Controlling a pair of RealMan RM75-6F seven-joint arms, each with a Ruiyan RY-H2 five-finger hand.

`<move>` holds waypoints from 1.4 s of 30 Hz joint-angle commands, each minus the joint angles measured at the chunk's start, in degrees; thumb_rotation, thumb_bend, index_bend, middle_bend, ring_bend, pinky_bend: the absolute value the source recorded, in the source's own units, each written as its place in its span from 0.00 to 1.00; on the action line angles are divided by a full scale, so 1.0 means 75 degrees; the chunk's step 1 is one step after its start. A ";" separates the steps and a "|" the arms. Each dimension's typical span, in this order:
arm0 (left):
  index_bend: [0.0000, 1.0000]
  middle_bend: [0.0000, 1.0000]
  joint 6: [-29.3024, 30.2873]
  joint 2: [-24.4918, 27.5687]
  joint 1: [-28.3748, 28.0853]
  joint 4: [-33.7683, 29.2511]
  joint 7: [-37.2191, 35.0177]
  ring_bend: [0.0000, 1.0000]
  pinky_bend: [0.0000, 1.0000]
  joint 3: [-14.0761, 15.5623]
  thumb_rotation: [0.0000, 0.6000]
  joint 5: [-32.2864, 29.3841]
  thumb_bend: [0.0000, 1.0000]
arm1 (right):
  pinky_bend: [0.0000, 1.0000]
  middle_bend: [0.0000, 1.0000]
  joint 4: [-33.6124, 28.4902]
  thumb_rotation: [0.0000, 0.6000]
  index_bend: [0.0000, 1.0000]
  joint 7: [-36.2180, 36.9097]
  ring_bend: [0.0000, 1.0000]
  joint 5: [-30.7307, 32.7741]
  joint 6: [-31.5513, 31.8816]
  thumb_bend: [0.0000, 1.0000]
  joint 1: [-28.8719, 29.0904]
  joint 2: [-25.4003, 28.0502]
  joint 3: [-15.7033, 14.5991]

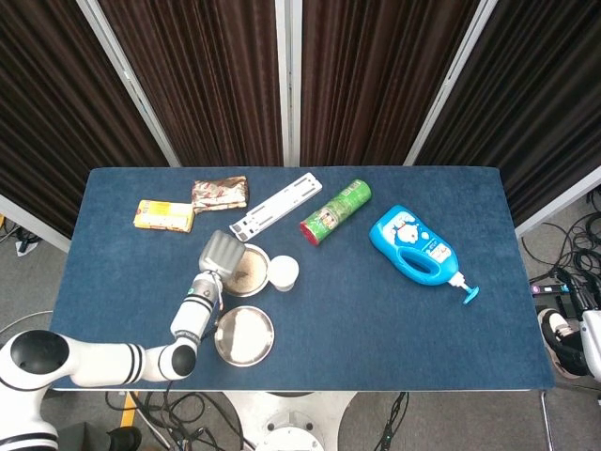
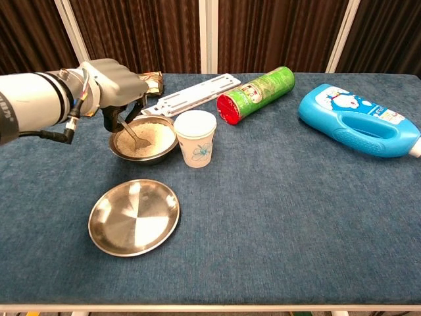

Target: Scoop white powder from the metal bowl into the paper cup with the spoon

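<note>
The metal bowl [image 2: 143, 141] of white powder sits left of centre, also seen in the head view as the metal bowl [image 1: 246, 270]. Touching its right side stands the white paper cup [image 2: 195, 137], the paper cup [image 1: 284, 272] in the head view. My left hand [image 2: 116, 84] hovers over the bowl's left rim and grips the spoon [image 2: 133, 135], whose tip is dug into the powder. From above, the left hand [image 1: 220, 252] covers the bowl's left part. My right hand shows only at the far right edge of the head view.
An empty metal plate [image 2: 134, 216] lies in front of the bowl. Behind are a white bracket [image 2: 192, 96], a green canister [image 2: 256, 93] on its side, snack packets [image 1: 219, 192] and a yellow pack [image 1: 163, 215]. A blue detergent bottle [image 2: 358, 119] lies far right.
</note>
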 commanded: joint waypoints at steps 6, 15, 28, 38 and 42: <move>0.64 0.96 -0.0668 0.0566 0.0265 -0.0204 -0.1298 0.91 1.00 -0.0319 1.00 -0.0369 0.51 | 0.00 0.18 -0.0004 1.00 0.04 -0.0006 0.00 0.0000 -0.0013 0.24 0.0011 0.0007 0.0011; 0.64 0.96 -0.1294 0.1150 0.0452 -0.0310 -0.2494 0.91 1.00 -0.0467 1.00 -0.0621 0.52 | 0.00 0.18 -0.0018 1.00 0.04 -0.0033 0.00 0.0015 -0.0055 0.24 0.0037 0.0004 0.0026; 0.64 0.95 -0.2074 0.1860 0.0201 -0.0349 -0.3515 0.91 1.00 -0.0557 1.00 -0.1113 0.52 | 0.00 0.18 -0.0018 1.00 0.04 -0.0049 0.00 0.0055 -0.0095 0.24 0.0051 0.0013 0.0038; 0.64 0.95 -0.2259 0.2352 -0.0339 -0.0696 -0.3884 0.91 1.00 -0.0566 1.00 -0.1388 0.52 | 0.00 0.18 -0.0026 1.00 0.04 -0.0061 0.00 0.0048 -0.0086 0.24 0.0053 0.0009 0.0042; 0.64 0.95 -0.2048 0.2421 -0.0705 -0.0958 -0.3769 0.91 1.00 -0.0545 1.00 -0.1543 0.52 | 0.00 0.18 0.0002 1.00 0.04 -0.0025 0.00 0.0048 -0.0058 0.24 0.0031 0.0007 0.0038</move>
